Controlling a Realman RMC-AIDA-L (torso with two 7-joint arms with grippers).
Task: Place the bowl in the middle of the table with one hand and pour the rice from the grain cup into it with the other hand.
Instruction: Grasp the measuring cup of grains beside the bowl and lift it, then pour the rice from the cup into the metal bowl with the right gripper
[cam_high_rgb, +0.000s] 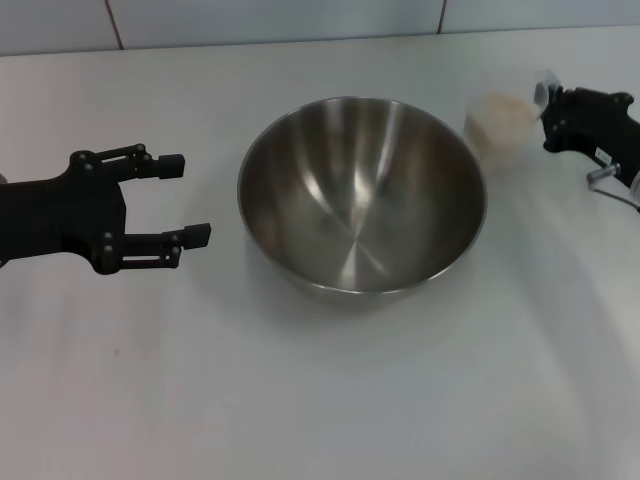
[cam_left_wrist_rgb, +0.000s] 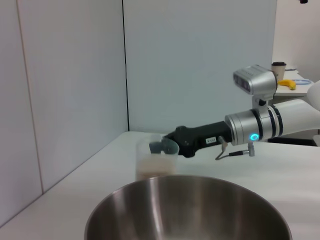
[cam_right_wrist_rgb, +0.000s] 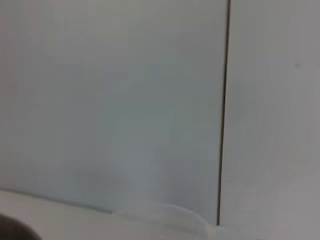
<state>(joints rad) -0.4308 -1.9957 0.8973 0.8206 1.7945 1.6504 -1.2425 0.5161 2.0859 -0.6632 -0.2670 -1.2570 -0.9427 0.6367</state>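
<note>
The shiny steel bowl stands empty in the middle of the white table; its rim also fills the bottom of the left wrist view. My left gripper is open and empty, a short way left of the bowl and apart from it. The small translucent grain cup stands upright just behind the bowl's right side, with pale rice in it. My right gripper is at the cup's right side, level with its rim, and also shows in the left wrist view.
Grey wall panels run along the table's back edge. The right wrist view shows mostly wall. A far desk with a cup and a banana stands behind the right arm.
</note>
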